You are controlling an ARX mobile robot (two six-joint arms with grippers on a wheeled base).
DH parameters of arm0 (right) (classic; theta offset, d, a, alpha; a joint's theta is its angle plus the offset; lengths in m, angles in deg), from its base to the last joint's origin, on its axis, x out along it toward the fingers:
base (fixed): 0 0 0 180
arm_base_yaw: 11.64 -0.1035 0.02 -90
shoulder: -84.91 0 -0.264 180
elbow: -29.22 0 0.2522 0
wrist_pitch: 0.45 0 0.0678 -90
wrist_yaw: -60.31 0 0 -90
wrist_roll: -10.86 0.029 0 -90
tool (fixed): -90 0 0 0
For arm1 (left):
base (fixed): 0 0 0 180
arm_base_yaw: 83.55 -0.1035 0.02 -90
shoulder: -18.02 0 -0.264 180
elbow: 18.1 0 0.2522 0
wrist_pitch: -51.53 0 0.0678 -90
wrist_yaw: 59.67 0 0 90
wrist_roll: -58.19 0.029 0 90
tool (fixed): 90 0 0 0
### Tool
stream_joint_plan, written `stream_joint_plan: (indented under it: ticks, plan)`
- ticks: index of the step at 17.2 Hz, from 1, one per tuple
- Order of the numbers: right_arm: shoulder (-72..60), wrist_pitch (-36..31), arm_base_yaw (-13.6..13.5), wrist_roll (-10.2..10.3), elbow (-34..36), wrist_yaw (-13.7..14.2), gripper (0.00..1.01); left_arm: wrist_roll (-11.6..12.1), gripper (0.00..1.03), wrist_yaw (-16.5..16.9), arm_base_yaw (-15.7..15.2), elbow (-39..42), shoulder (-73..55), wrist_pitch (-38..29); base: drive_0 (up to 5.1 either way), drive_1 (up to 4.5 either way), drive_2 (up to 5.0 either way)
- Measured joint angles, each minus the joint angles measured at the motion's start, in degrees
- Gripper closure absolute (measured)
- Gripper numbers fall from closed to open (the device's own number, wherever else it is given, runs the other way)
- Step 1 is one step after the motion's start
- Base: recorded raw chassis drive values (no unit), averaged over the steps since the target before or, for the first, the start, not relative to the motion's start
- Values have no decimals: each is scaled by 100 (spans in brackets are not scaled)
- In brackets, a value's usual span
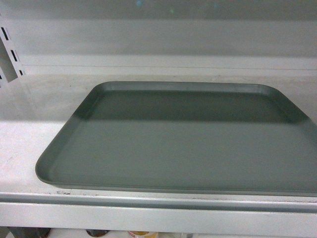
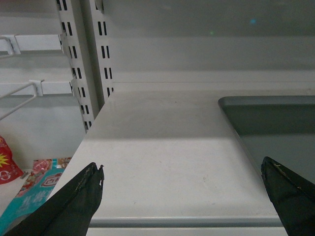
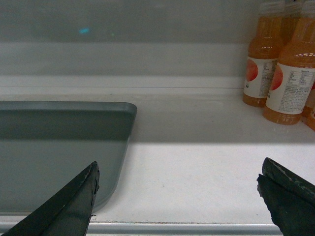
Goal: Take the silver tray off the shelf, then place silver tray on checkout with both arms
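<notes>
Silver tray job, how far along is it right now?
Nothing is done yet: the flat grey-silver metal tray lies on the white shelf board. In hand: the open left gripper and open right gripper face its two ends, touching nothing. Left: gripping, lifting, and carrying to the checkout.

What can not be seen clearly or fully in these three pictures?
- Head view: the right side of the large grey-silver metal tray is cut off by the picture edge; neither hand shows.
- Head view: the items under the white metal shelf show only their tops, hidden by its front strip.
- Left wrist view: the colourful packets below are partly hidden by the left hand.
- Right wrist view: the orange juice bottles are cut off at the top and right.
</notes>
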Motion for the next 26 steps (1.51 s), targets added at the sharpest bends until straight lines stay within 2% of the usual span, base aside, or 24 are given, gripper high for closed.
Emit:
stream_joint_plan:
  ticks: [14,15,16,17,18,21,25,26]
  plan:
    - [0,0,0,0,0,0,3,0,5,0,0,0,0,0,0,0,0]
    - [0,0,0,0,0,0,3,-50,5,-70,39,-105,-76,409,0,0,0]
    - [-192,529,-208,289,-138,518,3,-245,5,-195,149,-411,-756,907,0,0,0]
    - [-879,264,-313,691,-190,890,3,-328,5,-197,286,-529,-1357,496,0,0,0]
    - [-1248,-116,-234,835,-192,841,3,-363,5,-227,409,-551,-1670,122,0,0,0]
    - [-2538,-1539,-136,839,-452,376,3,-363,5,-251,728,-831,-2944,-1174,0,0,0]
    - [-4804,-3449,-111,699,-861,-109,3,-420,5,35,715,-1335,-4911,-2653,0,0,0]
    - [-6321,-4339,-179,640,-1502,-402,3,-463,5,127,752,-1954,-6422,-3279,0,0,0]
